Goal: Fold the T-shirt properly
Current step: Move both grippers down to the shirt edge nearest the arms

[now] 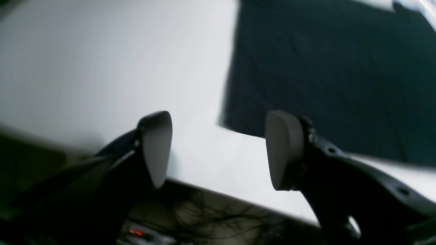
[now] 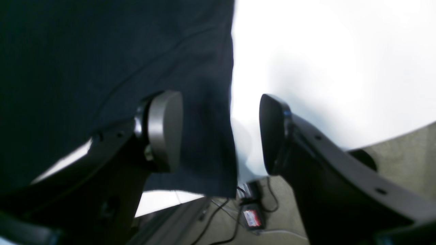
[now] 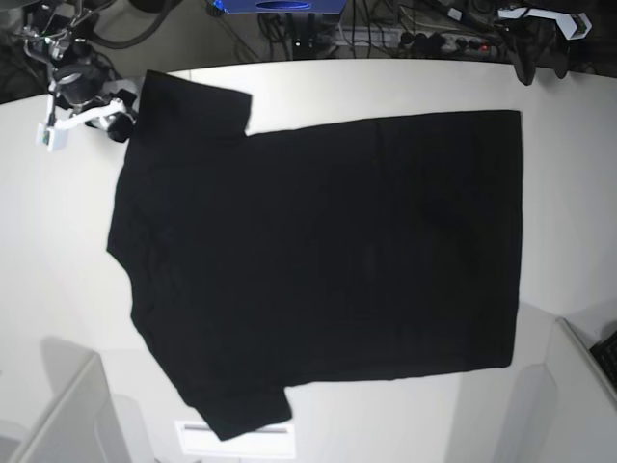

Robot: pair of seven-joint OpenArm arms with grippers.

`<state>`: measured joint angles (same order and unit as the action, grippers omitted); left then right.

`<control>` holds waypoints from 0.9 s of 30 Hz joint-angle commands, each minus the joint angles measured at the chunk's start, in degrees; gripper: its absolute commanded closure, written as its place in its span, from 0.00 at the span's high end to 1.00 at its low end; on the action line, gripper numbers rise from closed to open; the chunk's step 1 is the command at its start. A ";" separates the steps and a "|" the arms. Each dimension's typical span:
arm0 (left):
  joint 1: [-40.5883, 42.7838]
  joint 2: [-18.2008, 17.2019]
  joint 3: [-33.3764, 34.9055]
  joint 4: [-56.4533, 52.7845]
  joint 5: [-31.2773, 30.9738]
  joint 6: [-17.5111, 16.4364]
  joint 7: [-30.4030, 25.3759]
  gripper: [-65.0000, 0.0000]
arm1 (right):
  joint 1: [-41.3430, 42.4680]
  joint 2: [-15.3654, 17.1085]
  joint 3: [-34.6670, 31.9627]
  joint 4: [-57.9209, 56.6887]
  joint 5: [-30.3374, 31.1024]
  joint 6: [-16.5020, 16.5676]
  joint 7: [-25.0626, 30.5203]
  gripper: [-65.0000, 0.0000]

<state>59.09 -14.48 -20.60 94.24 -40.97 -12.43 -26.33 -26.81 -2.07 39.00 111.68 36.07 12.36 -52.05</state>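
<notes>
Left wrist view: the left gripper (image 1: 218, 149) stood spread with nothing between its pads, above the white table (image 1: 102, 68) near its edge. The black T-shirt (image 1: 333, 75) lay flat just beyond, its corner near the jaws.

Right wrist view: the right gripper (image 2: 221, 131) was spread too, the shirt's sleeve edge lying flat on the table below its empty pads. A red-labelled box (image 2: 252, 218) lay below, its writing unreadable.

Base view: the shirt lay spread plain-side up across the table; no print or text showed.

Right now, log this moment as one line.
T-shirt: spread flat, plain side up | left gripper: open, empty | right gripper: open, empty | table: white
</notes>
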 commanded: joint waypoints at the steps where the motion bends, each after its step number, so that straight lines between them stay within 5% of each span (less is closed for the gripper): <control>1: 0.21 -1.48 -0.63 0.49 -2.15 -2.91 0.08 0.65 | 0.48 0.53 0.60 -0.25 0.72 0.34 -0.21 0.52; 8: -1.38 -2.27 -5.64 0.75 -6.63 -10.30 7.91 0.65 | 2.50 0.70 0.42 -6.75 0.63 3.42 -0.30 0.52; 15: -6.47 0.81 -14.08 0.31 -6.72 -10.83 20.83 0.65 | 2.68 1.41 -2.65 -12.91 0.63 4.65 -0.21 0.52; 22: -12.19 4.41 -21.11 0.84 -6.72 -11.27 33.32 0.64 | 1.36 1.41 -5.99 -14.14 0.54 8.61 -0.04 0.31; 27: -13.51 4.68 -21.73 0.23 -6.72 -18.83 36.66 0.64 | 1.36 1.41 -5.99 -14.14 0.54 8.61 0.05 0.29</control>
<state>44.75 -9.10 -41.80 93.89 -46.78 -31.27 11.46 -24.99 -0.95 32.88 97.47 38.09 21.15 -50.43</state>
